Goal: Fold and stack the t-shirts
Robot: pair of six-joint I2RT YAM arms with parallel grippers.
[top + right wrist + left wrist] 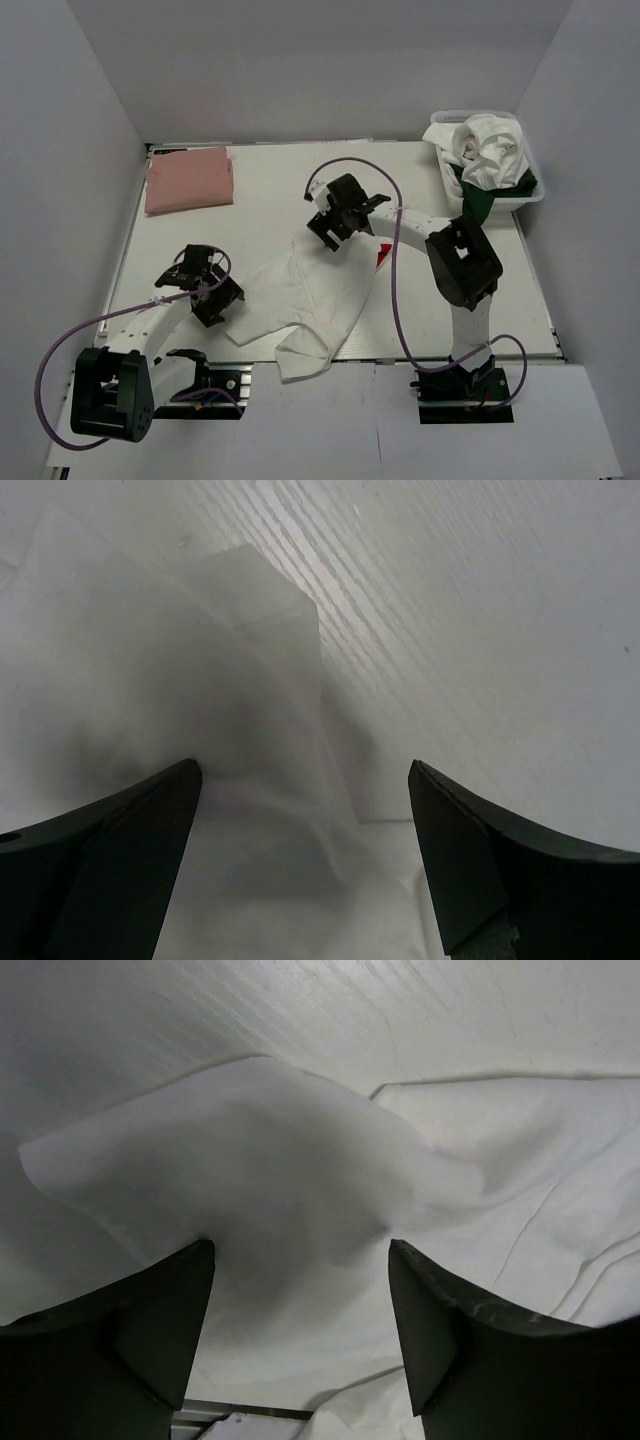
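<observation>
While a white t-shirt [300, 305] lies rumpled toward the near edge of the worktop [270, 165], the overhead view shows the left gripper [205, 287] at its left fringe. The right gripper [335, 222] is over its far corner, and a sliver of red print [382, 258] peeks out beside the right arm. A pink t-shirt [188, 180] sits folded in the far left corner. White and dark green t-shirts [487, 155] are heaped in the basket [533, 193] at far right.

Seen from the left wrist, the left gripper [300, 1250] is spread wide and grasps nothing, with a raised hump of the white t-shirt [250, 1150] between and beneath its fingers.

Seen from the right wrist, the right gripper [305, 765] is likewise released. It is poised above a thin, layered corner of the white t-shirt [150, 660], with bare worktop [480, 630] to its right.

The step in hand appears to be spreading this shirt flat before any fold. Done well, each gripper would pinch an outer edge or corner rather than the middle of a hump. The two would then draw apart evenly so the creases pull out. The cloth reaches close to the near edge, so dragging it toward the middle of the worktop looks safer.
</observation>
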